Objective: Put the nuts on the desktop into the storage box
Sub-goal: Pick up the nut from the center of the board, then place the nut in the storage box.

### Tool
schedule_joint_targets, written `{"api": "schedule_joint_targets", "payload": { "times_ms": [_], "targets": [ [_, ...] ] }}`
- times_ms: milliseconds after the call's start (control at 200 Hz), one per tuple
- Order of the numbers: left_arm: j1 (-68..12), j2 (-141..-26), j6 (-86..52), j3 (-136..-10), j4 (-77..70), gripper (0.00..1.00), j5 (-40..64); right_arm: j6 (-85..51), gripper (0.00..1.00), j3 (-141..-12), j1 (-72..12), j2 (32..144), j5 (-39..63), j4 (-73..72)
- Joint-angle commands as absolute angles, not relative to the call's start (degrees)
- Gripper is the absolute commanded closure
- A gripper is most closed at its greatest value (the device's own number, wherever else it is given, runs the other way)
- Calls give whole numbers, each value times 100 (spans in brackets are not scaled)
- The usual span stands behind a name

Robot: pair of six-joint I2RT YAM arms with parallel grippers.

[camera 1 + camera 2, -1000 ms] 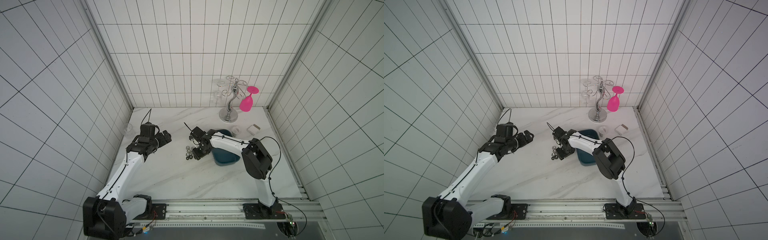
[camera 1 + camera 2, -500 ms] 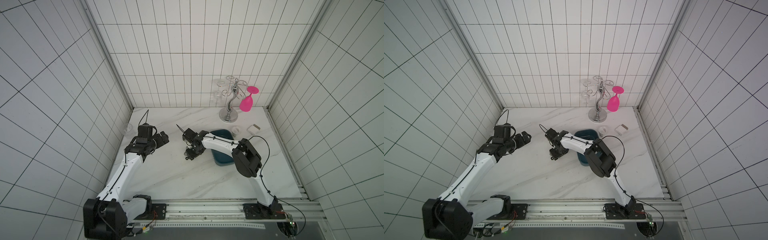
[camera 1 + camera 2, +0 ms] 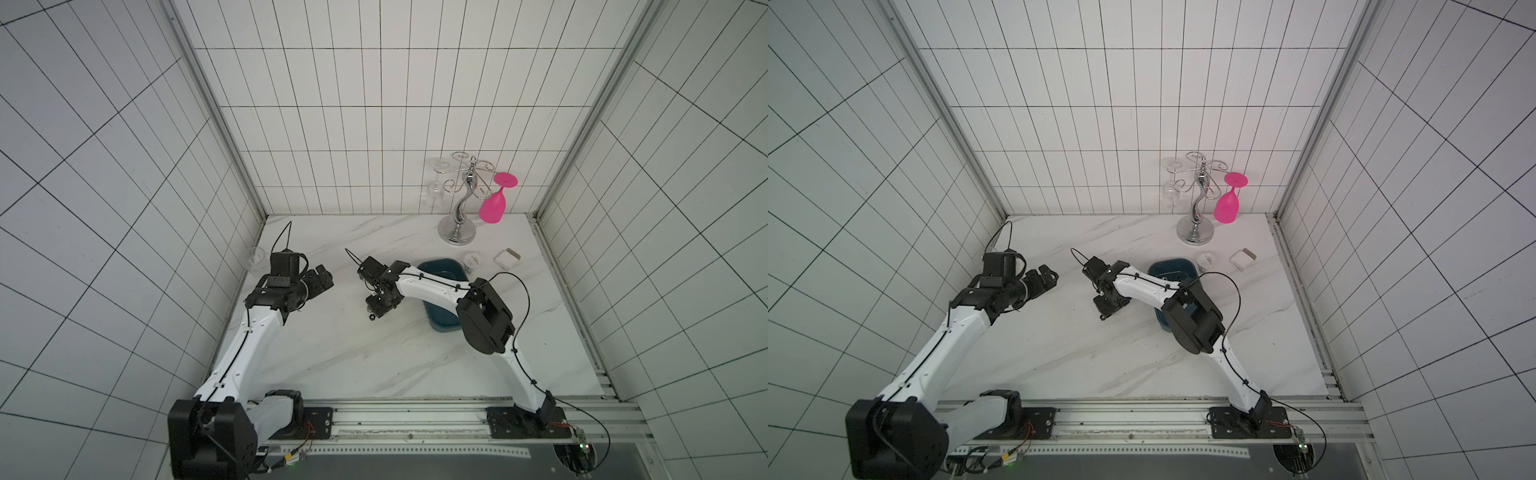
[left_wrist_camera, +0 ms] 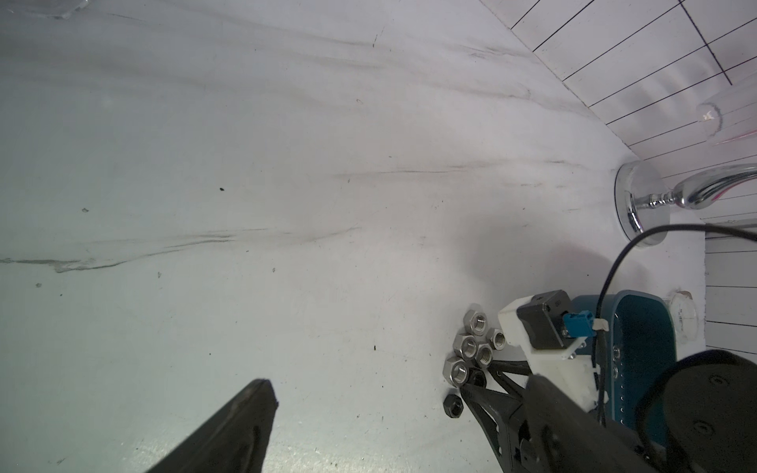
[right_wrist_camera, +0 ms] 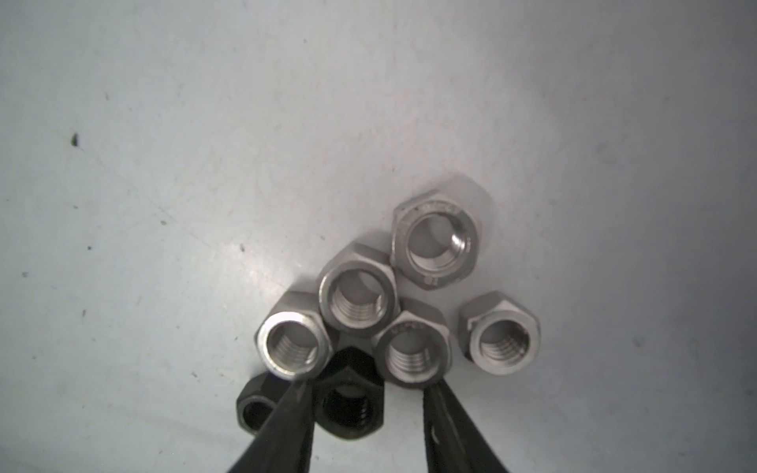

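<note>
- The right claw point(image 5: 364, 387) points down at the tabletop point(image 3: 332, 353). Its two thin black fingers point(image 5: 286, 430) stand narrowly apart around one black nut point(image 5: 352, 409). One finger touches the nut's edge and a small gap shows at the other, so the nut is not yet clamped.
- Pressed against that nut lie the other nuts point(image 5: 358, 295). There are five silver hexagonal ones lying flat with threaded holes facing up, four packed together and one just beside them. A second black nut point(image 5: 254, 407) sits just outside one finger.
- This cluster lies near the middle of the tabletop, close to the left side of the storage box point(image 3: 440, 262). The box is a dark teal tray partly hidden under the right arm, and it is not possible to tell whether it holds any nuts.
- The left claw point(image 3: 320, 281) hangs above bare tabletop, well to the left of the nuts, with its fingers spread and nothing between them.
- The tabletop is white and marble-look with faint grey veins. Close up it shows dark specks and fine scratches.
- At the back right stands a chrome glass rack point(image 3: 457, 232). A pink goblet point(image 3: 492, 208) and a clear glass point(image 3: 434, 192) hang upside down from it.
- A small white round jar point(image 3: 472, 260) and a small white box point(image 3: 508, 258) sit near the rack.
- A clear cup point(image 3: 254, 258) stands against the left wall.
- White tiled walls point(image 3: 374, 124) with black grid lines close in three sides of the tabletop.
- A metal rail point(image 3: 415, 415) along the front edge carries both arm bases.
</note>
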State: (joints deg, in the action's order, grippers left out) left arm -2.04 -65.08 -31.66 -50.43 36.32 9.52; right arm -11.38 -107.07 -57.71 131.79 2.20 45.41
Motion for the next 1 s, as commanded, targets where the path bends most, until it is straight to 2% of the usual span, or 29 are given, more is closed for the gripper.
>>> {"api": "schedule_joint_targets", "payload": {
  "times_ms": [0, 165, 275, 555, 800, 995],
  "targets": [
    [-147, -6316, -3047, -4950, 3674, 2, 1011, -1230, 60, -10740, -5856, 13434, 122, 4730],
    [-107, -6199, -3060, -4916, 3674, 2, 1019, -1248, 78, -10730, -5856, 13370, 70, 4755],
    [-105, -6161, -3082, -4910, 3673, 2, 1037, -1266, 83, -10505, -5854, 13086, 3, 4678],
    [-175, -6222, -3362, -4767, 3226, 2, 1682, -1338, 83, -9863, -5542, 11419, -175, 4415],
    [-786, -6324, -3571, -4830, 3064, 2, 1341, -1538, 82, -8604, -4350, 10146, -26, 4481],
    [-1045, -6480, -3735, -4849, 2944, 2, 1218, -1573, 82, -7569, -3470, 9956, 216, 4449]
  ]
}}
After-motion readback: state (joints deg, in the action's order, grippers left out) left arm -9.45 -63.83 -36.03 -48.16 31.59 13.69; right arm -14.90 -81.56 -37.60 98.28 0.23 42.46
